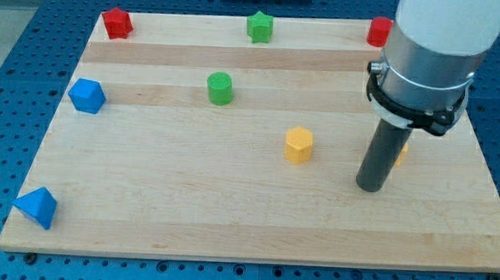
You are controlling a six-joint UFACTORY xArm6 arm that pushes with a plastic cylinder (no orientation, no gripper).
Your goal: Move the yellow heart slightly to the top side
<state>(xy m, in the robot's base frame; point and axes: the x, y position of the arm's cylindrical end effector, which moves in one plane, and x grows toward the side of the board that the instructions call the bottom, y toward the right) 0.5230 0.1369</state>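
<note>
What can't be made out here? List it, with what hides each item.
- Yellow heart: camera view, only a sliver shows behind my rod; its shape is unreadable.
- Red block at the view's top: partly covered by the arm's white body; shape unclear.
- My tip shows, at the view's lower left of the yellow sliver; contact cannot be judged.

The arm (435,47) descended from the frame's upper right, its dark rod (381,157) held upright, my tip (367,188) resting right of centre.

Lab bench: wooden board (229,216) on blue perforated mounting plate (33,26), robot arm (435,47) above.
</note>
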